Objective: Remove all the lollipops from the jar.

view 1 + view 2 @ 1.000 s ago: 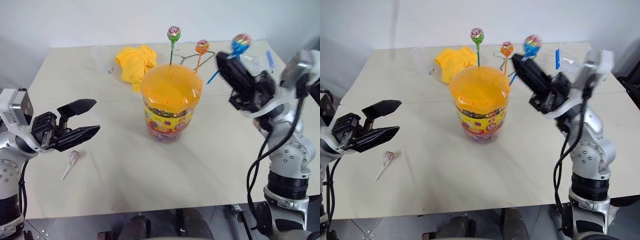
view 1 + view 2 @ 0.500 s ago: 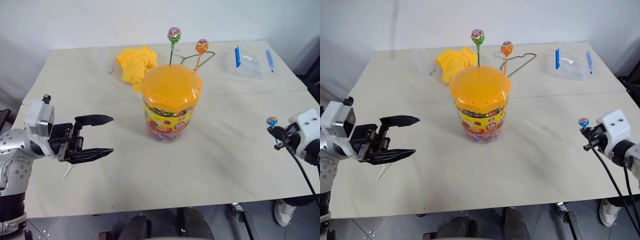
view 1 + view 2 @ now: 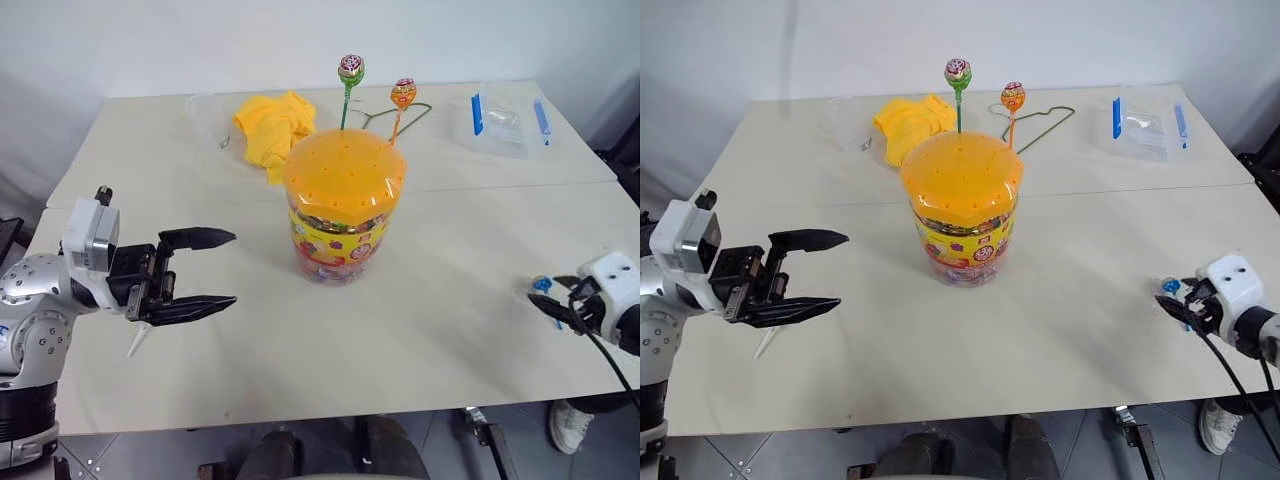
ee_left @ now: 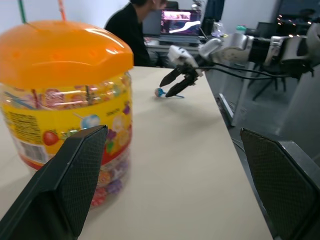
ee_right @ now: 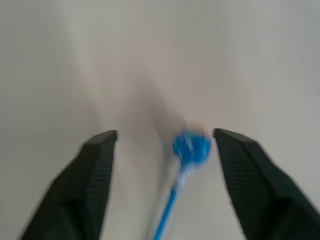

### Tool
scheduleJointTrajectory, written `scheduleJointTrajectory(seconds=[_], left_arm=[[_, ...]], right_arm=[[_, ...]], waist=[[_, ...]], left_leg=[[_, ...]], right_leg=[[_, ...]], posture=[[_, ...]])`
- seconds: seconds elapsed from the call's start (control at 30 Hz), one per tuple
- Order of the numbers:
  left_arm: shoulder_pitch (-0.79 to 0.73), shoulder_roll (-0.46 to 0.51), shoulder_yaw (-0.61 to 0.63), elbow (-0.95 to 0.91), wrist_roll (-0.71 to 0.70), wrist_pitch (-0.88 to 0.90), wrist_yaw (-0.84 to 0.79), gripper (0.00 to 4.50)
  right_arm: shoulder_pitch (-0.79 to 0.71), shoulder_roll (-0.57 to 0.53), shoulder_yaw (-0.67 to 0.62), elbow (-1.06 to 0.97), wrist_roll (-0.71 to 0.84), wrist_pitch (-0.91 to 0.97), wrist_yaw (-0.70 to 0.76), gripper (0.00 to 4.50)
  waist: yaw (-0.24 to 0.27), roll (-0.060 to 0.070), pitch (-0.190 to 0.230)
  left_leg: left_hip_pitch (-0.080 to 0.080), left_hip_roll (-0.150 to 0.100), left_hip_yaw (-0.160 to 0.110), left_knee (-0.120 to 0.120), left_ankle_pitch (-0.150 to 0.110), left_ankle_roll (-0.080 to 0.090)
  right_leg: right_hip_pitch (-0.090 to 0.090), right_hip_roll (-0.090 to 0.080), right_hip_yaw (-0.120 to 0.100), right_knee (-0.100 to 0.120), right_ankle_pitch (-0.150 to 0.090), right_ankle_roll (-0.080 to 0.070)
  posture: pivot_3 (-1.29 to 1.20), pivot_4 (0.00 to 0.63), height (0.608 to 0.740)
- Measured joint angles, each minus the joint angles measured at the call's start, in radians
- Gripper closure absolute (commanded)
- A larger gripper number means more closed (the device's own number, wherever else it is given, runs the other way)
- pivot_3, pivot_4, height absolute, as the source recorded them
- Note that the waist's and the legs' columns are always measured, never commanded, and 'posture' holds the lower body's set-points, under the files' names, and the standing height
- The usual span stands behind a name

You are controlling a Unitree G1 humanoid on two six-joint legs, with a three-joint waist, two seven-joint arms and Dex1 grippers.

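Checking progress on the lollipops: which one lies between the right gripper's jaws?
The blue lollipop, between the open jaws of the right gripper; the green-pink and orange ones stand in the jar.

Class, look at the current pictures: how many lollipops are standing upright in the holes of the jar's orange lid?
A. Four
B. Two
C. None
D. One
B. Two sticks rise from the lid of the jar: the green-pink lollipop and the orange lollipop; the blue lollipop is low over the table at the right gripper, whose fingers stand apart.
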Motion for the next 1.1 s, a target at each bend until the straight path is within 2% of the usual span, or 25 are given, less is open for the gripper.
scheduleJointTrajectory(seconds=[0.07,0.17,0.33,0.5,0.67,0.8,1.03,1.1], left_arm=[[-0.013,-0.019,0.024,0.0,-0.022,0.01,0.042,0.0],[-0.011,-0.038,0.091,0.008,-0.079,0.039,0.11,0.0],[0.079,-0.042,0.167,0.078,-0.088,0.045,0.134,0.0],[0.085,-0.055,0.188,0.064,-0.098,0.045,0.154,0.0],[0.079,-0.079,0.19,0.027,-0.115,0.045,0.182,0.0],[0.093,-0.081,0.189,0.018,-0.115,0.045,0.187,0.0],[0.094,-0.084,0.19,-0.017,-0.118,0.04,0.201,0.0],[0.093,-0.087,0.189,-0.024,-0.121,0.039,0.206,0.0]], right_arm=[[-0.046,0.026,-0.03,-0.031,0.062,-0.035,0.049,1.21],[-0.194,0.078,-0.034,-0.105,0.189,0.004,0.058,1.21],[-0.495,0.18,0.089,-0.175,0.29,0.139,-0.02,1.21],[-0.715,0.285,0.242,-0.152,0.278,0.242,-0.107,1.21],[-0.835,0.369,0.297,-0.088,0.253,0.298,-0.162,1.21],[-0.852,0.387,0.314,-0.072,0.244,0.311,-0.151,2.09],[-0.853,0.395,0.3,-0.04,0.239,0.301,-0.107,4.42],[-0.853,0.41,0.271,-0.032,0.255,0.283,-0.097,4.47]], waist=[[-0.001,0.0,0.0],[-0.012,0.0,0.0],[-0.014,0.0,0.0],[0.005,0.0,0.0],[0.0,0.0,0.0],[-0.006,0.0,0.0],[-0.005,0.0,0.0],[-0.005,0.0,0.0]], left_leg=[[0.0,0.0,0.0,0.0,0.0,0.0],[0.001,0.002,0.0,0.0,0.0,-0.001],[0.001,0.003,-0.001,0.0,-0.001,-0.002],[-0.005,0.002,-0.007,0.002,-0.001,-0.002],[-0.011,0.0,-0.01,0.005,-0.001,-0.002],[-0.012,0.0,-0.01,0.005,-0.001,-0.002],[-0.012,0.0,-0.009,0.012,-0.001,-0.002],[-0.012,0.0,-0.01,0.012,-0.001,-0.002]], right_leg=[[0.0,0.0,0.0,0.0,0.0,0.0],[0.0,0.001,0.0,0.0,0.0,0.0],[0.0,0.002,-0.001,0.0,-0.001,-0.001],[-0.002,0.0,-0.007,0.001,0.0,-0.001],[-0.005,-0.001,-0.011,0.001,0.0,-0.001],[-0.006,-0.001,-0.016,0.001,0.0,-0.001],[-0.006,-0.001,-0.012,0.008,0.0,-0.001],[-0.006,-0.001,-0.01,0.008,0.0,-0.001]], posture=[[0.0,0.15,0.74],[0.0,0.15,0.74],[0.0,0.15,0.74],[0.0,0.15,0.74],[0.0,0.15,0.74],[0.0,0.15,0.74],[0.0,0.15,0.74],[0.0,0.15,0.74]])
